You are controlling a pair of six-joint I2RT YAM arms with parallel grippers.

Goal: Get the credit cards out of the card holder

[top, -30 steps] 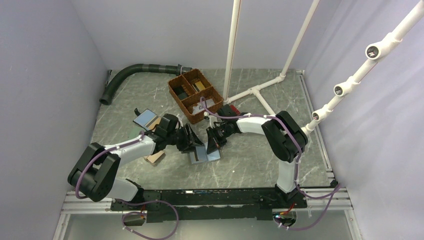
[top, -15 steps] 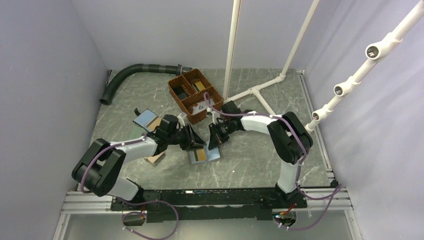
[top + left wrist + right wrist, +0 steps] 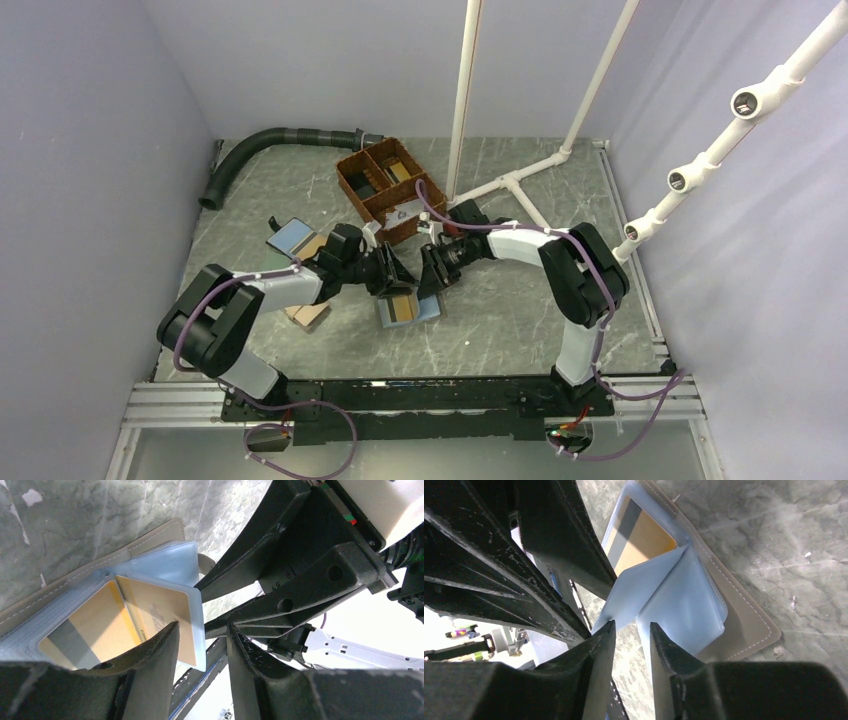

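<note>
The card holder lies open on the table, taupe outside, with light blue clear sleeves inside. Tan credit cards with a grey stripe sit in the sleeves and show in the right wrist view and the top view. My left gripper is open over the holder's far edge, and a sleeve corner with a card stands in its gap. My right gripper faces it, slightly open. One of its fingertips touches a lifted sleeve leaf.
A brown divided basket stands behind the grippers. A black hose lies at the back left, white pipes at the back right. A blue wallet with a tan panel and a tan item lie beside the left arm.
My left gripper has moved slightly right and back. A sleeve leaf has turned and a tan card now shows. My right gripper has shifted slightly back.
</note>
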